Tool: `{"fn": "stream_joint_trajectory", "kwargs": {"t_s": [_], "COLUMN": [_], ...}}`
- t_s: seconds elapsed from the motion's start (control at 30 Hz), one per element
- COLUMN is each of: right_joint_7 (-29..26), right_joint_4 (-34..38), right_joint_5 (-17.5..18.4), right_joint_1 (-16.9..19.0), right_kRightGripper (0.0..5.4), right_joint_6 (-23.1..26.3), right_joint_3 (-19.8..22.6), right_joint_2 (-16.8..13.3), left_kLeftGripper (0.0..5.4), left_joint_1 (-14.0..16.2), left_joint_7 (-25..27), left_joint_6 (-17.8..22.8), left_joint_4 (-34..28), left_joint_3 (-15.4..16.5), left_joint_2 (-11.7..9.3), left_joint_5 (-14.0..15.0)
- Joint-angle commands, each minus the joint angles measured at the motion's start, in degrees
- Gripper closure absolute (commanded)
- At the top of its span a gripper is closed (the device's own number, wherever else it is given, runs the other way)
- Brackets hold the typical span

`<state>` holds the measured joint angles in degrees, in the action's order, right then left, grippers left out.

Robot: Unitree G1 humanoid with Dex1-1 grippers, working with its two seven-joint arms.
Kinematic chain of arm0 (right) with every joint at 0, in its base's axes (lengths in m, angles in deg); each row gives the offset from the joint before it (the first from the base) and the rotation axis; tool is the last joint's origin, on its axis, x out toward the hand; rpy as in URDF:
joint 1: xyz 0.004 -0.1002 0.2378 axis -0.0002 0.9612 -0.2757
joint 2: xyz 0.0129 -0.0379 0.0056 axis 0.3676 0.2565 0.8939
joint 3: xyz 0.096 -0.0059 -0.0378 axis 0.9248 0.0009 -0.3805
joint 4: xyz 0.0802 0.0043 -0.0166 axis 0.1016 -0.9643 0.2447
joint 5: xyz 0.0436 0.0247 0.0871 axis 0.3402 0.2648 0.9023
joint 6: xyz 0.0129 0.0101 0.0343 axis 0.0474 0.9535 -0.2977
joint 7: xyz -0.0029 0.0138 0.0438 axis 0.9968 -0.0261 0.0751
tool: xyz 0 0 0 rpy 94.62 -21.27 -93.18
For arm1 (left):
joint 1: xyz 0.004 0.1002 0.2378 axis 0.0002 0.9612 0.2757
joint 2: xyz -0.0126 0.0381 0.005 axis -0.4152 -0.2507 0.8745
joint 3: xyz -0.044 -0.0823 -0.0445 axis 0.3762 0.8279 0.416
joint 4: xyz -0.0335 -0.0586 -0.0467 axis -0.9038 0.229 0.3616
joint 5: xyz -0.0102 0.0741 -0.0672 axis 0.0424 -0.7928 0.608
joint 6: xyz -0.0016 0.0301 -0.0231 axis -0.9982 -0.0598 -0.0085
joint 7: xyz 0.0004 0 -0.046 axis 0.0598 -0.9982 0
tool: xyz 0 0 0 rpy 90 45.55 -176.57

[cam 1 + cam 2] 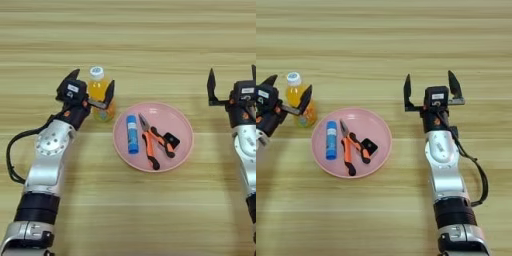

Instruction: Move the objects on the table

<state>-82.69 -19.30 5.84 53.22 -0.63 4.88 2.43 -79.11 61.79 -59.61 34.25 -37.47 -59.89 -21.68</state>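
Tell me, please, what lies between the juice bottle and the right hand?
The pink plate lies between the juice bottle and the right hand, a little nearer the robot, clearest in the right eye view.

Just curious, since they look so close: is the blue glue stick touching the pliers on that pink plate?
Apart. The left eye view shows a strip of bare pink plate between the blue glue stick and the pliers.

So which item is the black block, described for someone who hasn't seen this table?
Find the round pink plate in the middle of the wooden table. On its right side lies the small black square block, beside the orange-handled pliers. It is the only flat, dark, square piece there; the blue glue stick lies on the left.
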Motion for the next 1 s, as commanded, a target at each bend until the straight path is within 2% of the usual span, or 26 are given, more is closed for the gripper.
{"fn": "stream_joint_trajectory", "kwargs": {"t_s": [0.03, 0.27, 0.53, 0.7, 1.0], "right_joint_7": [0.3, 0.3, 0.3, 0.2, -0.2], "right_joint_4": [0.6, 0.7, 0.7, 1.0, 2.0], "right_joint_5": [-0.5, -0.5, -0.5, -0.5, -0.2], "right_joint_1": [-0.6, -0.6, -0.6, -0.4, 0.3], "right_kRightGripper": [0.05, 0.0, 0.0, 0.0, 0.0], "right_joint_6": [0.4, 0.4, 0.5, 0.5, 1.1], "right_joint_3": [-0.1, -0.1, -0.1, -0.1, -0.2], "right_joint_2": [0.2, 0.2, 0.2, 0.2, 0.3], "left_kLeftGripper": [0.0, 0.6, 1.29, 1.8, 1.84], "left_joint_1": [-2.1, -3.5, -3.6, -3.3, -2.3], "left_joint_7": [0.9, 1.8, 3.0, 2.9, 3.4], "left_joint_6": [1.8, 2.7, 4.1, 4.1, 4.7], "left_joint_4": [2.5, 6.1, 6.7, 6.3, 3.9], "left_joint_3": [0.2, 1.0, 1.1, 1.0, 1.3], "left_joint_2": [0.0, 0.2, 0.5, 0.4, 0.4], "left_joint_5": [1.0, 2.4, 3.8, 3.6, 4.2]}}
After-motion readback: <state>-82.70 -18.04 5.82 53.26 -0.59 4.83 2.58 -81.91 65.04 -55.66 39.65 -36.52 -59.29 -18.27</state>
